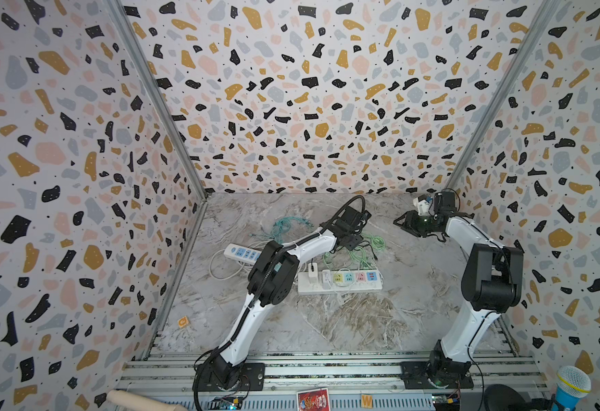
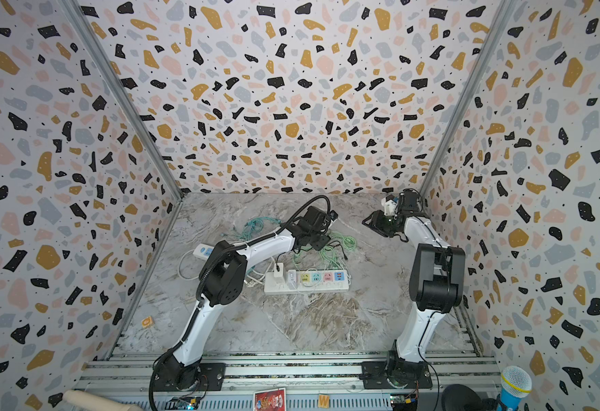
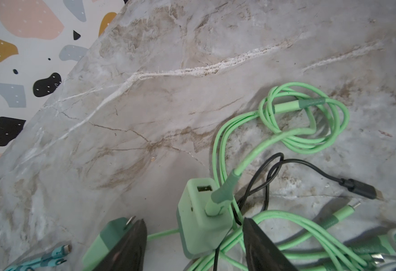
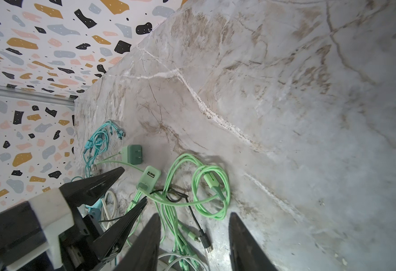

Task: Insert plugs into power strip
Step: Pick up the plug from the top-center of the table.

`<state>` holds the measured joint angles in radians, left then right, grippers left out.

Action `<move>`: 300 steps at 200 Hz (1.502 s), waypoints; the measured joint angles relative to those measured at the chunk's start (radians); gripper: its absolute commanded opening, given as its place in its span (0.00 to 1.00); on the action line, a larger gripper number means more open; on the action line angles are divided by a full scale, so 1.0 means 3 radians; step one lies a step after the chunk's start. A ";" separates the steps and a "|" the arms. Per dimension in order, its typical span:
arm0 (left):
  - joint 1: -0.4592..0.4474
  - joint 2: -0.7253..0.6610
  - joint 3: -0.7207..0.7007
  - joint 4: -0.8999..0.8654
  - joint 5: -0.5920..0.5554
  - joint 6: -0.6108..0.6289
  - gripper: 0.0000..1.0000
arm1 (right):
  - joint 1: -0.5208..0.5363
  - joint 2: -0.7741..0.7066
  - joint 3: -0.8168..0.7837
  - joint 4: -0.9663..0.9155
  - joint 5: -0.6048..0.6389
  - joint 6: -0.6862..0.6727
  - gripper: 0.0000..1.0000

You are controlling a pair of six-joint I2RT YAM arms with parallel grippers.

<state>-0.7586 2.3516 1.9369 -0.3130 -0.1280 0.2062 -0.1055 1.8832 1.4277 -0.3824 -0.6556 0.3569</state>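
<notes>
A mint green plug (image 3: 199,218) lies on the marble table among green cables (image 3: 305,126). My left gripper (image 3: 193,223) stands open with one finger on either side of it, not touching. The same plug (image 4: 149,178) shows in the right wrist view just off the left gripper's (image 4: 133,185) tips. A darker green plug (image 4: 133,153) lies beside it, prongs showing, partly behind one left finger (image 3: 131,244). The white power strip (image 1: 341,283) with coloured sockets holds a white plug (image 1: 312,275). My right gripper (image 4: 195,214) hangs open and empty, raised at the back right (image 1: 403,222).
A second white strip (image 1: 241,253) with blue sockets lies at the left, partly under my left arm. Teal cables (image 1: 284,224) are bunched behind it. A black USB cable (image 3: 356,187) crosses the green ones. Patterned walls close three sides; metal rails (image 1: 327,370) run along the front.
</notes>
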 measured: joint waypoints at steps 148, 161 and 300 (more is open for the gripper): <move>0.0020 0.0342 0.0298 -0.0095 -0.0127 -0.0013 0.50 | -0.0062 0.0000 -0.0013 0.0000 -0.0025 -0.0011 0.47; 0.0024 0.0342 0.0298 -0.0102 -0.0127 -0.0013 0.48 | -0.0064 -0.0001 -0.0013 0.0000 -0.0025 -0.0011 0.47; 0.0041 0.0351 0.0746 -0.0178 0.0057 -0.0025 0.24 | -0.0066 -0.0418 -0.0189 -0.0028 -0.0023 -0.0010 0.47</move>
<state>-0.7464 2.4569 2.1609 -0.3664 -0.1108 0.1986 -0.1253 1.7576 1.3708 -0.3908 -0.6624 0.3538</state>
